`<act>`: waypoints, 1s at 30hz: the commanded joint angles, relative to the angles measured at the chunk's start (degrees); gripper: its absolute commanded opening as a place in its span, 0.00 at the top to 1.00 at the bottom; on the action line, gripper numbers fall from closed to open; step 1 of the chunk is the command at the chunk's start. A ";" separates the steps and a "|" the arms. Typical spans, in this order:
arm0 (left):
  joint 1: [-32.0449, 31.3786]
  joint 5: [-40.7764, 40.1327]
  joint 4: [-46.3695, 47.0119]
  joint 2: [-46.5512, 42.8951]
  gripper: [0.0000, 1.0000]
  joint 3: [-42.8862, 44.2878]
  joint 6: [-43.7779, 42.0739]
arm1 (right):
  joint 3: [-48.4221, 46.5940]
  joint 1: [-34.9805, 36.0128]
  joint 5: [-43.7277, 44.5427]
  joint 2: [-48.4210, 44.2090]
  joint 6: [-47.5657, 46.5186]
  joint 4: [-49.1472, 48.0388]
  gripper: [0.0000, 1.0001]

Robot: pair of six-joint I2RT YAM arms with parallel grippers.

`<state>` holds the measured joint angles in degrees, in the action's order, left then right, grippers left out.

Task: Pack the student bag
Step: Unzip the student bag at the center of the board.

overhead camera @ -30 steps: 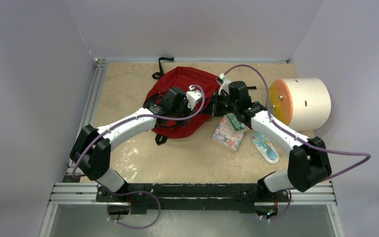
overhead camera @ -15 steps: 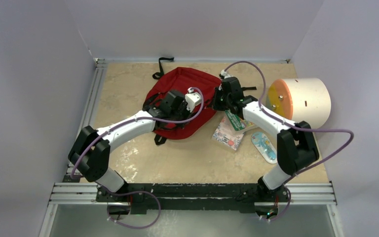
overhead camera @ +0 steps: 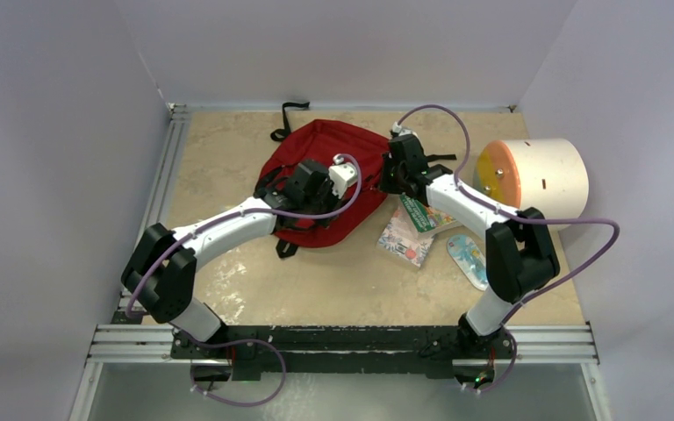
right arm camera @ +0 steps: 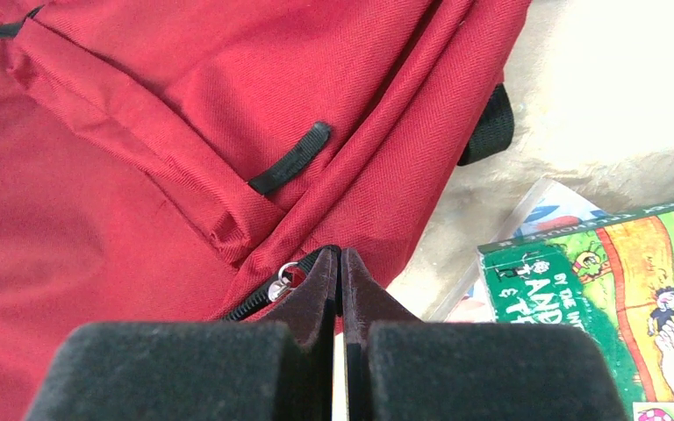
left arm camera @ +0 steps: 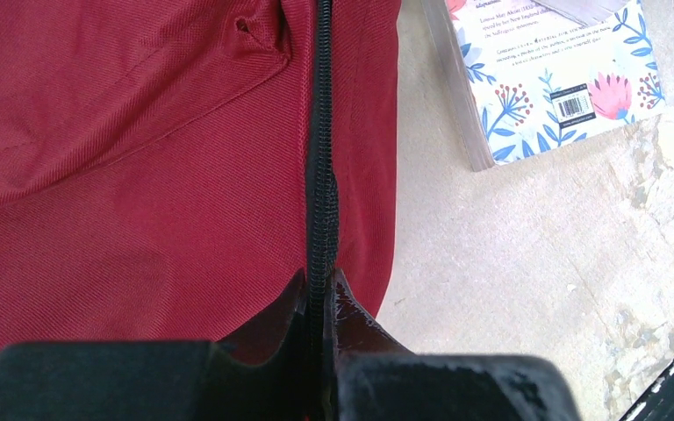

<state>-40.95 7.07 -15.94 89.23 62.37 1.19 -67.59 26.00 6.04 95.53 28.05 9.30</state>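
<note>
The student bag (overhead camera: 325, 145), dark red with black zippers, lies flat at the back middle of the table. My left gripper (overhead camera: 320, 209) is down on its near right part. In the left wrist view the jaws (left arm camera: 319, 279) are shut on the bag's black zipper line (left arm camera: 323, 132), close to the bag's edge. My right gripper (overhead camera: 388, 181) is at the bag's right edge. In the right wrist view it (right arm camera: 340, 256) is shut at the zipper's end, beside the silver slider ring (right arm camera: 285, 276), pinching the black pull.
A flowered book (overhead camera: 406, 239) lies right of the bag with a green book (overhead camera: 419, 213) on top of it. A blue packaged item (overhead camera: 468, 259) lies further right. A cream cylinder with an orange face (overhead camera: 540, 180) stands at the back right. Walls enclose three sides.
My left gripper has closed on the bag's zipper line. The right gripper has shifted back and slightly right along the bag's right edge, still shut.
</note>
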 commanded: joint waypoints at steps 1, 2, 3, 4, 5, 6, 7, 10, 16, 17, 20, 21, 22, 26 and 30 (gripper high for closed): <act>-0.27 1.64 -1.37 -3.35 1.00 -1.16 1.45 | -1.16 -1.02 10.21 -1.92 -2.35 -1.53 1.00; -0.27 1.51 -1.44 -3.46 1.00 -1.31 1.45 | -1.14 -1.04 10.74 -1.80 -2.55 -1.44 1.00; -0.32 1.30 -1.47 -3.57 1.00 -1.51 1.56 | -1.14 -1.10 11.34 -1.64 -2.71 -1.35 1.00; -0.30 1.25 -1.52 -3.74 1.00 -1.66 1.55 | -1.20 -1.12 12.06 -1.46 -2.90 -1.20 1.00; -0.28 1.28 -1.61 -3.91 1.00 -1.90 1.54 | -1.37 -1.19 12.79 -1.22 -2.96 -1.03 1.00; -0.27 1.21 -1.63 -4.18 1.00 -2.10 1.65 | -1.52 -1.21 13.57 -1.02 -3.04 -0.96 1.00; -0.27 1.08 -1.67 -4.38 1.00 -2.28 1.75 | -1.76 -1.31 14.10 -0.78 -3.15 -0.95 1.00; -0.32 1.01 -1.81 -5.03 1.00 -2.81 2.09 | -2.57 -1.88 14.11 -0.12 -3.22 -0.95 1.00; -0.27 1.12 -1.97 -6.29 0.94 -2.98 4.82 | -1.87 -2.02 3.59 -2.53 -5.38 -3.62 0.94; -0.26 1.30 -1.87 -6.76 0.86 -2.82 5.84 | -1.33 -2.05 1.79 -3.59 -5.74 -4.32 0.89; -0.19 1.12 -1.57 -8.98 0.64 -2.06 9.86 | 0.67 -2.04 0.02 -7.59 -5.20 -6.03 0.67; -0.18 0.78 -1.56 -10.02 0.60 -1.85 11.41 | 1.49 -2.01 -0.25 -9.07 -4.98 -6.61 0.59; -0.12 0.17 -1.60 -11.09 0.55 -1.86 13.04 | 2.62 -2.01 -0.68 -10.58 -4.93 -7.26 0.53; 1.13 -4.14 -2.24 -16.51 0.44 -3.18 21.36 | 6.51 -2.01 -4.64 -17.04 -5.92 -11.17 0.39; 9.14 -4.80 -5.96 -22.26 0.43 -7.52 35.66 | 9.70 -2.03 -12.94 -21.67 -9.45 -19.22 0.34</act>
<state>-38.79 4.99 -18.87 72.51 58.43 21.02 -59.81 23.68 1.28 77.56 22.76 0.08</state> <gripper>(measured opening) 0.567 0.652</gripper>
